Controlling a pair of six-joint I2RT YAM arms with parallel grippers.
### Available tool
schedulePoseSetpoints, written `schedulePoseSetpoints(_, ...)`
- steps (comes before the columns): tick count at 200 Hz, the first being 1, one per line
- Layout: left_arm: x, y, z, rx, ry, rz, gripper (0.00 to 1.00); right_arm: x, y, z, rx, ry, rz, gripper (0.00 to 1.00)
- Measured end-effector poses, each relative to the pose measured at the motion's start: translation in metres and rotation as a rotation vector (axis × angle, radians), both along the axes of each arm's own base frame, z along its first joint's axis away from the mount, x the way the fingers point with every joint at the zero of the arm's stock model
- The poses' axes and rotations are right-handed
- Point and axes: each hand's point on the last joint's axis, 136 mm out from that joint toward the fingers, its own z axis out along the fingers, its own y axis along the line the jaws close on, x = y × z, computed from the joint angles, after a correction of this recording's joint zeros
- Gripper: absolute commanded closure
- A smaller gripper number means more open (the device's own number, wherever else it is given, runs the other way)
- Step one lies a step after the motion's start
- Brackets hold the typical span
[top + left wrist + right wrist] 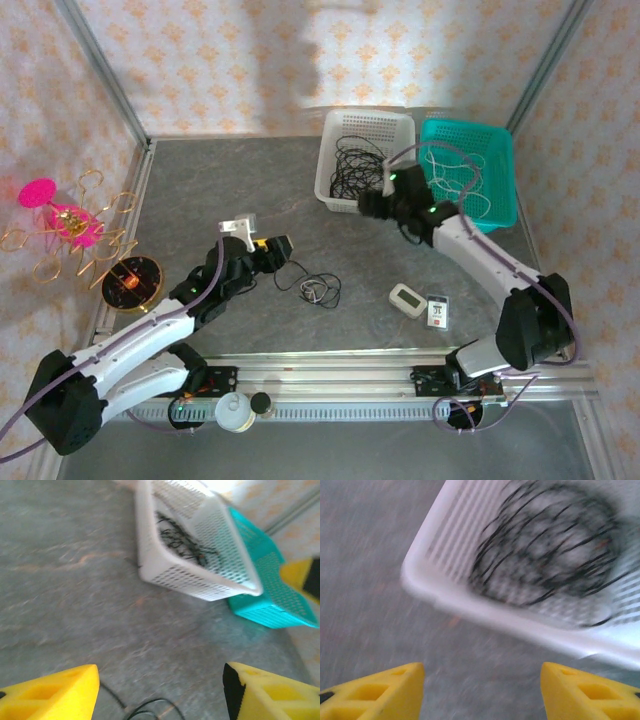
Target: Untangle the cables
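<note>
1. My left gripper (pixel 161 682), fingers spread and empty, hovers by the loose cable tangle (pixel 312 288) mid-table. Closing on several strands at once could tighten the knot.
2. My right gripper (pixel 482 680), likewise spread and empty, hangs at the near rim of the white basket (pixel 470 602), towards the table's far edge. It could catch the rim and drag the basket.
3. The black cables (pixel 545 550) inside lie bunched, so lifting one may haul out the lot.
</note>
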Motion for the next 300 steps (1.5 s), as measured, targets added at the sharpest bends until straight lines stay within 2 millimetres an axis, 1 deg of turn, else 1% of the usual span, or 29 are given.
schedulePoseSetpoints(11,-0.002,0.006,-0.015,-0.015,0.054,0.046,0.36,-0.024,0.019,-0.027,-0.017,0.044,0.087,0.40)
schedulePoseSetpoints(24,-0.006,0.011,-0.034,-0.046,0.124,0.092,0.40,-0.044,0.029,-0.052,-0.032,0.095,0.146,0.43)
schedulePoseSetpoints(36,-0.012,0.016,-0.053,-0.074,0.193,0.142,0.41,-0.051,0.030,-0.069,-0.042,0.128,0.157,0.44)
schedulePoseSetpoints(47,-0.018,0.019,-0.069,-0.101,0.253,0.184,0.39,-0.051,0.029,-0.077,-0.046,0.141,0.151,0.44)
schedulePoseSetpoints(63,-0.028,0.020,-0.085,-0.137,0.324,0.239,0.39,-0.045,0.031,-0.077,-0.039,0.123,0.145,0.44)
schedulePoseSetpoints(87,-0.035,0.016,-0.091,-0.207,0.380,0.295,0.38,-0.037,0.033,-0.070,-0.030,0.082,0.135,0.44)
schedulePoseSetpoints(102,-0.039,0.016,-0.101,-0.233,0.433,0.336,0.37,-0.034,0.032,-0.069,-0.029,0.061,0.126,0.43)
schedulePoseSetpoints(130,-0.054,0.007,-0.123,-0.244,0.556,0.384,0.37,-0.037,0.026,-0.080,-0.051,0.056,0.119,0.42)
schedulePoseSetpoints(144,-0.059,-0.001,-0.130,-0.247,0.608,0.392,0.37,-0.040,0.023,-0.087,-0.064,0.063,0.117,0.41)
schedulePoseSetpoints(161,-0.057,-0.012,-0.131,-0.261,0.646,0.399,0.37,-0.042,0.020,-0.091,-0.071,0.064,0.116,0.41)
schedulePoseSetpoints(183,-0.050,-0.025,-0.129,-0.305,0.667,0.414,0.39,-0.042,0.019,-0.090,-0.068,0.055,0.114,0.41)
schedulePoseSetpoints(226,-0.049,-0.032,-0.145,-0.370,0.727,0.475,0.43,-0.041,0.020,-0.079,-0.048,0.019,0.114,0.41)
schedulePoseSetpoints(235,-0.048,-0.033,-0.146,-0.383,0.730,0.485,0.47,-0.041,0.020,-0.076,-0.043,0.011,0.114,0.41)
schedulePoseSetpoints(240,-0.047,-0.033,-0.145,-0.396,0.729,0.493,0.52,-0.041,0.020,-0.075,-0.041,0.007,0.114,0.41)
schedulePoseSetpoints(258,-0.046,-0.032,-0.148,-0.413,0.736,0.522,0.77,-0.041,0.020,-0.072,-0.036,0.000,0.114,0.41)
schedulePoseSetpoints(270,-0.042,-0.033,-0.150,-0.420,0.721,0.531,0.90,-0.042,0.020,-0.072,-0.035,-0.002,0.113,0.41)
schedulePoseSetpoints(287,-0.035,-0.030,-0.146,-0.424,0.680,0.542,0.96,-0.044,0.019,-0.073,-0.035,0.002,0.116,0.41)
schedulePoseSetpoints(300,-0.029,-0.027,-0.137,-0.417,0.624,0.536,0.99,-0.045,0.019,-0.073,-0.030,0.002,0.120,0.41)
